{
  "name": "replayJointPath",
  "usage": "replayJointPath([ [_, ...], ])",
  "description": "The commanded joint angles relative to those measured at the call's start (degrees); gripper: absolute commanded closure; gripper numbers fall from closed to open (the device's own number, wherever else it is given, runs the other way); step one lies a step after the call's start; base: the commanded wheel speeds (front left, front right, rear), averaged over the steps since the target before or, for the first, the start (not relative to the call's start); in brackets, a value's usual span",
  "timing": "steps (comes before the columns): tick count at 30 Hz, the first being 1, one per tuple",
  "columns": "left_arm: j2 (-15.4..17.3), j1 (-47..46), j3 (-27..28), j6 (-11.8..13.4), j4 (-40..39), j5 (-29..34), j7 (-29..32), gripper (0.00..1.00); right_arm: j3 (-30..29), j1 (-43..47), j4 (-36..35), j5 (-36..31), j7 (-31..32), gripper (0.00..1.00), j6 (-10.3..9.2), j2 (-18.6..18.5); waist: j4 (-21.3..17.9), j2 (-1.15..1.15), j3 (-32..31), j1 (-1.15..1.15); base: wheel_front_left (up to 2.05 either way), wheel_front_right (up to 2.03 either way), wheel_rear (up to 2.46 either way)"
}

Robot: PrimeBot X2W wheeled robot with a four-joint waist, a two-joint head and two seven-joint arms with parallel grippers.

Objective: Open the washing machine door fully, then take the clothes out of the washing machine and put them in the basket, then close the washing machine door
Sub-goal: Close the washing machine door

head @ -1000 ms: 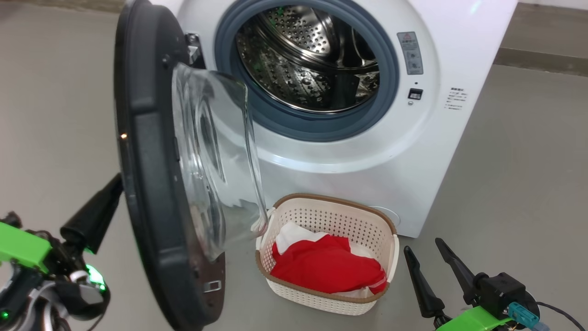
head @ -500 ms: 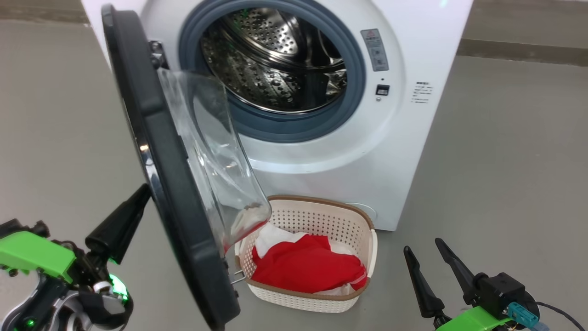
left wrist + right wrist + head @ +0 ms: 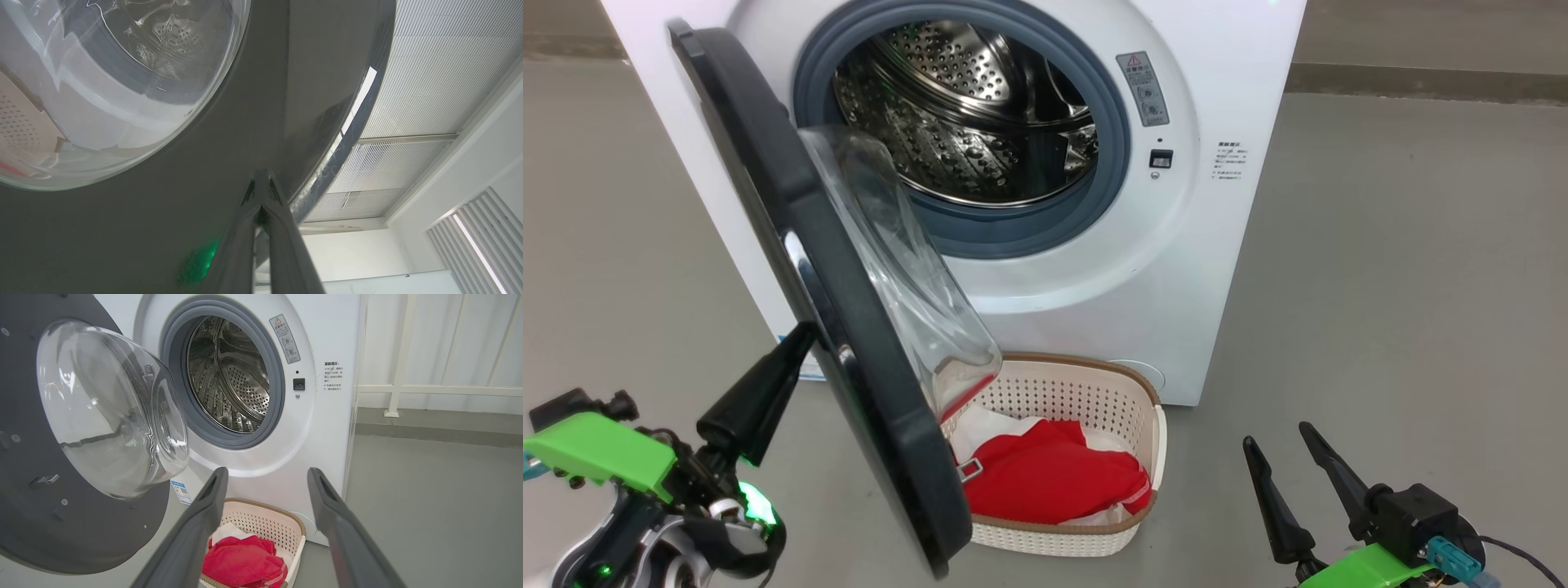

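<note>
Against the outer face of the half-open washing machine door (image 3: 776, 212), your left end effector (image 3: 796, 343) touches, fingers together. Your right end effector (image 3: 1274, 434) sits spread apart, empty, just right of the basket (image 3: 1078, 392) (clothes (image 3: 1054, 482) inside).

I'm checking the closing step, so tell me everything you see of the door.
The door is round: a wide black rim around a bulging clear glass bowl on its inner side. A small metal latch sits on its free edge. It stands about half open, hinged left of the drum in the head view. The left gripper, fingers shut, touches its outer face.
</note>
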Motion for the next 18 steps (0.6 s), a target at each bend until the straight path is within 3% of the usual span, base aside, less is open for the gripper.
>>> replayJointPath([
  [1, 0.9, -0.4, 0.9, -0.8, -1.2, -0.6, -0.2, 1.0, 1.2, -2.1, -1.4, -0.8, -0.4, 0.0, 0.36, -0.4, -0.2, 0.0, 0.0, 0.0, 0.0, 0.0, 0.0],
  [8, 0.9, 0.4, 0.6, -2.3, -0.7, -0.3, -1.3, 1.0, 1.0, -1.9, -1.5, -1.1, -0.4, 0.0, 0.36, -0.4, 0.0, 0.0, 0.1, 0.0, 0.0, 0.0, 0.0],
  [9, 0.9, 0.5, 0.8, -2.7, -0.7, 0.0, -1.8, 0.67, 1.0, -1.8, -1.5, -1.1, -0.4, 0.0, 0.36, -0.4, 0.1, 0.0, 0.2, 0.0, 0.0, 0.0, 0.0],
  [10, 0.9, 0.7, 1.0, -3.1, -0.7, 0.4, -2.4, 0.21, 0.9, -1.8, -1.5, -1.1, -0.4, 0.0, 0.36, -0.4, 0.3, 0.0, 0.2, 0.0, 0.0, 0.0, 0.0],
  [11, 1.1, 0.9, 1.1, -3.5, -0.7, 1.0, -2.8, 0.0, 1.0, -1.8, -1.4, -1.1, -0.4, 0.0, 0.36, -0.4, 0.4, 0.0, 0.2, 0.0, 0.0, 0.0, 0.0],
  [14, 2.5, 1.7, 1.3, -6.0, -0.7, 4.6, -5.2, 0.0, 1.0, -1.8, -1.4, -1.1, -0.4, 0.0, 0.36, -0.4, 0.8, 0.0, 0.3, 0.0, 0.0, 0.0, 0.0],
  [18, 5.5, 3.8, 0.6, -11.2, -0.1, 12.4, -9.6, 0.0, 0.9, -1.8, -1.4, -0.9, -0.4, 0.0, 0.36, -0.4, 1.2, 0.0, 0.1, 0.0, 0.0, 0.0, 0.0],
])
